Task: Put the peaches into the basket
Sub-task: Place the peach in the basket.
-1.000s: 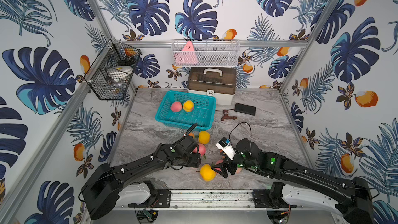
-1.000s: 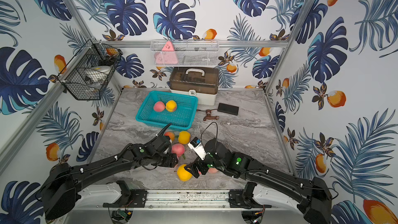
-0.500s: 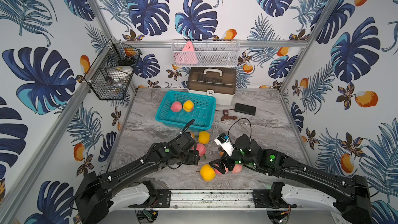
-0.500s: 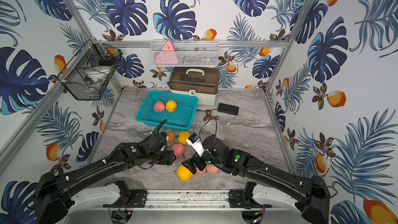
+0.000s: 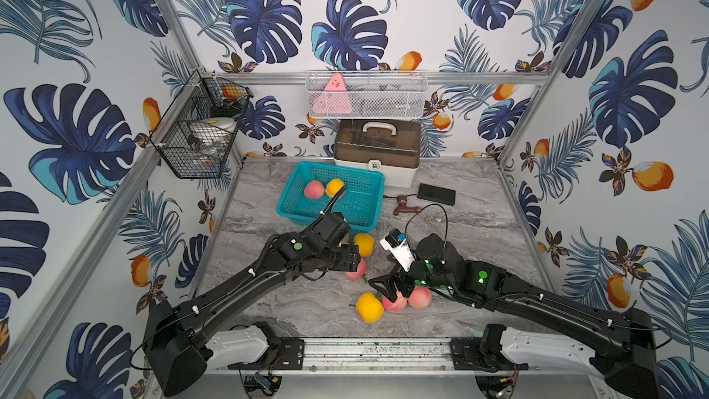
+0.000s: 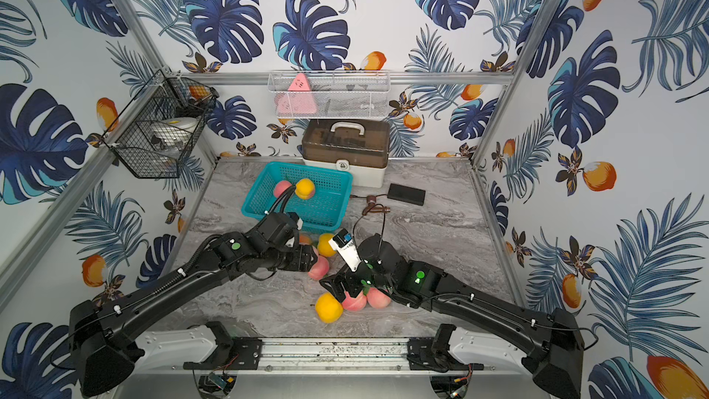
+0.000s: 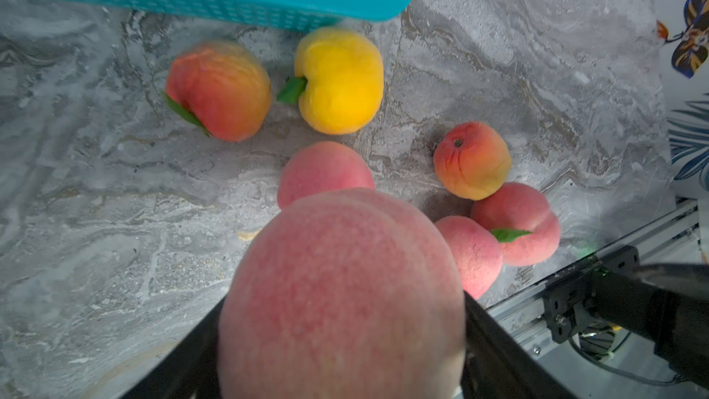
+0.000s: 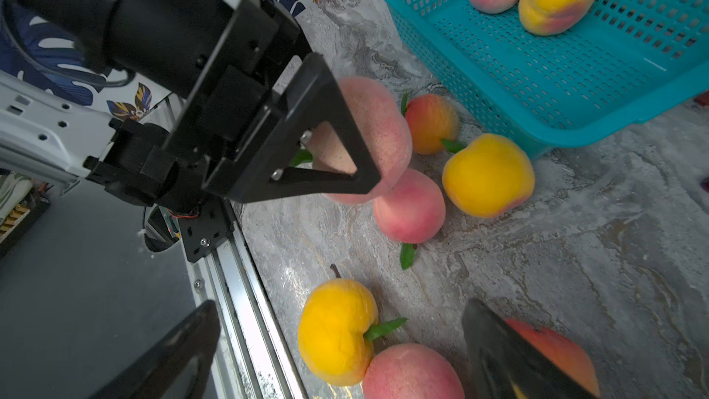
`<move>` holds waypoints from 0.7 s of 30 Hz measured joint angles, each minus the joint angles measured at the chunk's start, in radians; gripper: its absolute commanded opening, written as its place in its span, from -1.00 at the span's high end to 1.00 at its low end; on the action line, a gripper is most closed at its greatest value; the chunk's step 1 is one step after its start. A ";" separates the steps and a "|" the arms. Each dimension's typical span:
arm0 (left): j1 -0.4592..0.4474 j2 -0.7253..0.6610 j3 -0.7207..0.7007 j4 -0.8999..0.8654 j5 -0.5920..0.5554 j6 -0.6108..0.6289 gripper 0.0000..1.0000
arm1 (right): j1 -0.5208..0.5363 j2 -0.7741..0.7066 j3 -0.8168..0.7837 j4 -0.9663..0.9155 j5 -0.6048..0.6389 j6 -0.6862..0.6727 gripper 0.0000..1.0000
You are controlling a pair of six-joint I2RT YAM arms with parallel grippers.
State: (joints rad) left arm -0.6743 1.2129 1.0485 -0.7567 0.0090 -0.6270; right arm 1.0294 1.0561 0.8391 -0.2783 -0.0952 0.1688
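Note:
The teal basket (image 5: 368, 182) (image 6: 337, 176) stands at the back left of the marble table with a pink peach (image 5: 314, 189) and a yellow peach (image 5: 334, 187) inside. My left gripper (image 7: 341, 316) (image 5: 355, 259) is shut on a pink peach (image 7: 345, 293) (image 8: 368, 136), well above the table, in front of the basket. Below it lie another pink peach (image 8: 408, 207), a yellow peach (image 5: 363, 244) and an orange-red peach (image 7: 218, 90). My right gripper (image 8: 339, 307) (image 5: 387, 289) hangs open over a yellow peach (image 5: 369, 307) and two pink peaches (image 5: 419, 297) near the front edge.
A brown-lidded box (image 5: 376, 151) stands behind the basket. A black device (image 5: 436, 193) and a small brown tap (image 5: 406, 203) lie to its right. A metal rail (image 5: 376, 351) runs along the front edge. A black wire basket (image 5: 199, 136) and a white mesh basket (image 5: 366, 95) hang on the walls.
My left gripper has risen a little and moved toward the basket with the pink peach. The right gripper has drawn back slightly, uncovering the two pink peaches, and stays open.

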 measured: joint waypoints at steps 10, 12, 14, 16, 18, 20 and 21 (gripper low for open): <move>0.188 0.189 0.214 0.006 0.115 0.105 -0.57 | -0.180 0.131 0.166 0.008 -0.082 -0.003 -1.00; 0.206 0.235 0.258 0.008 0.130 0.116 -0.56 | -0.214 0.153 0.187 0.011 -0.111 -0.001 -1.00; 0.218 0.277 0.304 0.012 0.145 0.129 -0.56 | -0.241 0.177 0.209 0.011 -0.139 -0.002 -1.00; 0.224 0.316 0.350 0.018 0.150 0.135 -0.55 | -0.265 0.199 0.229 0.013 -0.160 -0.002 -1.00; 0.228 0.360 0.398 0.023 0.149 0.150 -0.55 | -0.291 0.223 0.249 0.014 -0.182 -0.002 -1.00; 0.229 0.401 0.437 0.030 0.142 0.157 -0.55 | -0.312 0.245 0.266 0.014 -0.196 -0.004 -1.00; 0.230 0.420 0.453 0.031 0.138 0.159 -0.55 | -0.323 0.255 0.274 0.014 -0.203 -0.005 -1.00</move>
State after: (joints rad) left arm -0.4446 1.6329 1.5017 -0.7258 0.1474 -0.4683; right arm 0.7067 1.3113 1.1126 -0.2646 -0.2977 0.1642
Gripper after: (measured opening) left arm 0.799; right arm 0.998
